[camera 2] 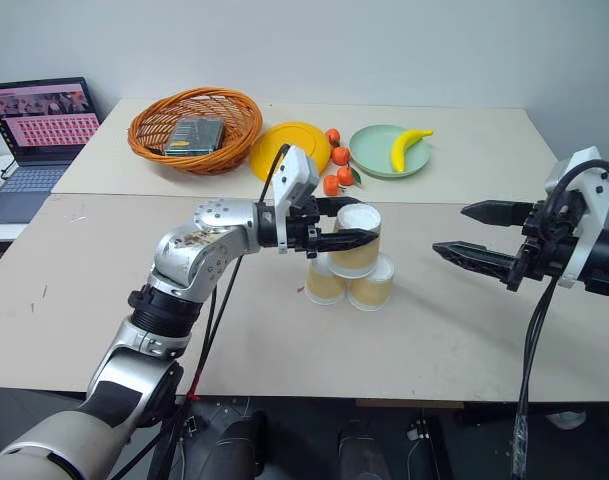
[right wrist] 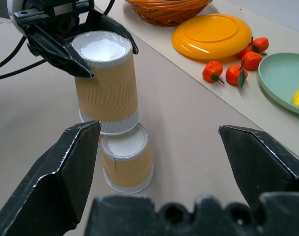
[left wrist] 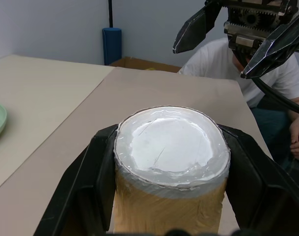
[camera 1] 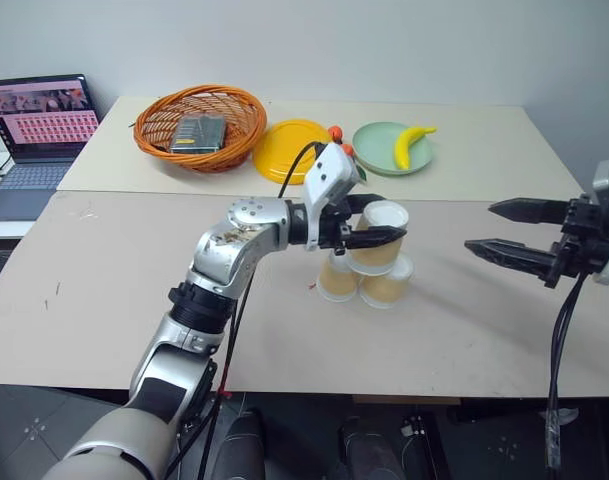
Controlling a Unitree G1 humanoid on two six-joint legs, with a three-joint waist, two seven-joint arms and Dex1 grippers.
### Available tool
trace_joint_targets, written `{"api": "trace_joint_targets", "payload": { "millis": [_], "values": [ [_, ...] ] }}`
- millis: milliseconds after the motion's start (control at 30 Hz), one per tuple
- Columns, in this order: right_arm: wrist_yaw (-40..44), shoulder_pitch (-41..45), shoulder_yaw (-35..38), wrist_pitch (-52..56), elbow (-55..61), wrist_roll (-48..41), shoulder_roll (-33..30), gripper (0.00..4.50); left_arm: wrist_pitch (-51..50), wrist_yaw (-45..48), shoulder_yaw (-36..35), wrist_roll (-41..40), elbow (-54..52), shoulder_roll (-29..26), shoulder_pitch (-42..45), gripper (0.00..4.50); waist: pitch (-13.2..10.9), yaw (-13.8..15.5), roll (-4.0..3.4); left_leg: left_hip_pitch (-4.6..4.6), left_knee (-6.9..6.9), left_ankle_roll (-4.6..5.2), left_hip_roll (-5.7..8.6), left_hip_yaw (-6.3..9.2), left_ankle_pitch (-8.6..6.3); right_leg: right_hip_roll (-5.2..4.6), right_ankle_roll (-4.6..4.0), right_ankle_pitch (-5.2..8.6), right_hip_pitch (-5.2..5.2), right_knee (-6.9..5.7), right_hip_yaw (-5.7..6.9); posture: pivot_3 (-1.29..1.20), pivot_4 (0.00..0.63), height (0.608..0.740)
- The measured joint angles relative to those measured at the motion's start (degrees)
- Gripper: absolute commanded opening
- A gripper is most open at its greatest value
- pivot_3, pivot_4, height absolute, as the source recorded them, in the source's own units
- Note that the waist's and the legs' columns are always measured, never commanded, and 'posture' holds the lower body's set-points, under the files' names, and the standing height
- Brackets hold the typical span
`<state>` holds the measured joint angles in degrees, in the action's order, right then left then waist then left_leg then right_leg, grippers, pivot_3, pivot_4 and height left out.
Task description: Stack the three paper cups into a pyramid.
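On the tan table point(camera 1: 104, 300), the left gripper point(camera 2: 346, 224) clamps the third paper cup point(camera 2: 356, 240) upside down atop two upturned base cups point(camera 2: 349, 285). It should sit level across both bases before release. The right gripper point(camera 2: 469, 232) waits nearby, spread wide and empty.

2 beige tables point(camera 1: 134, 300), pale wall point(camera 1: 384, 40).

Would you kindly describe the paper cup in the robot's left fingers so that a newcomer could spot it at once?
Start at the big tan table and find the cluster of three tan paper cups near its middle. Two cups stand upside down side by side on the table. The one you want, the top cup, sits above them, also white base up, gripped by the left gripper.
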<state>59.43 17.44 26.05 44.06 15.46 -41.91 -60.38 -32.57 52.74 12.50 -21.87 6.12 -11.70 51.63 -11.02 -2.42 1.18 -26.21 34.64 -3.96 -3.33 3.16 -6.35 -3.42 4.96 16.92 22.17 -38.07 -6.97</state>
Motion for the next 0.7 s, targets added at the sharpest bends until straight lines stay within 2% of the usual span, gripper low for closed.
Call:
{"api": "trace_joint_targets", "payload": {
  "millis": [33,67,100,167,200,500,700],
  "values": [
    [-0.13,0.0,0.11,0.02,0.14,-0.02,0.0,4.5,0.04,0.01,0.0,0.1,0.21,0.17,0.0,3.0,0.0,-0.01,0.0,0.0,0.0,0.0,0.0,0.0,0.0,0.0,0.0,0.0,0.0,0.0,0.0,0.0,0.15,0.732],
    [-0.25,0.0,0.25,0.07,0.22,-0.03,0.0,4.5,0.08,0.02,-0.02,0.14,0.46,0.37,0.0,3.0,0.0,-0.01,0.0,0.0,0.0,0.0,0.0,0.0,0.0,0.0,0.0,0.0,0.0,0.0,0.0,0.0,0.15,0.732],
    [-0.48,0.0,0.49,0.15,0.29,-0.05,-0.03,4.5,0.14,0.04,-0.03,0.17,0.66,0.7,0.0,3.58,0.0,0.0,0.0,0.0,0.0,0.0,0.0,0.0,0.0,0.0,0.0,0.0,0.0,0.0,0.0,0.0,0.15,0.732],
    [-0.67,-0.03,0.84,0.29,0.48,-0.16,-0.09,4.5,0.14,0.08,-0.03,0.17,1.07,0.92,0.0,4.28,0.0,0.01,0.0,0.0,0.0,0.0,0.0,0.0,0.0,0.0,0.0,0.0,0.0,0.0,0.0,0.0,0.15,0.732],
    [-0.74,-0.09,1.09,0.39,0.65,-0.26,-0.16,4.5,0.14,0.09,-0.04,0.19,1.23,1.0,0.0,4.44,0.0,0.01,0.0,0.0,0.0,0.0,0.0,0.0,0.0,0.0,0.0,0.0,0.0,0.0,0.0,0.0,0.15,0.732],
    [-0.83,-0.52,1.81,1.04,0.97,-1.43,-1.02,4.5,-0.95,-0.12,-0.64,-0.47,1.38,1.19,1.01,4.44,0.0,0.0,0.0,0.0,0.0,0.0,0.0,0.01,0.0,0.0,0.01,0.0,0.0,0.0,0.0,0.0,0.15,0.732],
    [-0.66,-0.47,1.79,0.97,0.68,-1.46,-1.06,4.5,-6.27,-3.25,-5.85,-5.69,-1.3,3.53,9.49,4.44,-0.01,0.07,0.01,-0.07,0.03,0.0,0.03,0.03,0.0,-0.01,0.05,0.01,0.01,0.02,0.01,0.0,0.15,0.732]
  ]
}}
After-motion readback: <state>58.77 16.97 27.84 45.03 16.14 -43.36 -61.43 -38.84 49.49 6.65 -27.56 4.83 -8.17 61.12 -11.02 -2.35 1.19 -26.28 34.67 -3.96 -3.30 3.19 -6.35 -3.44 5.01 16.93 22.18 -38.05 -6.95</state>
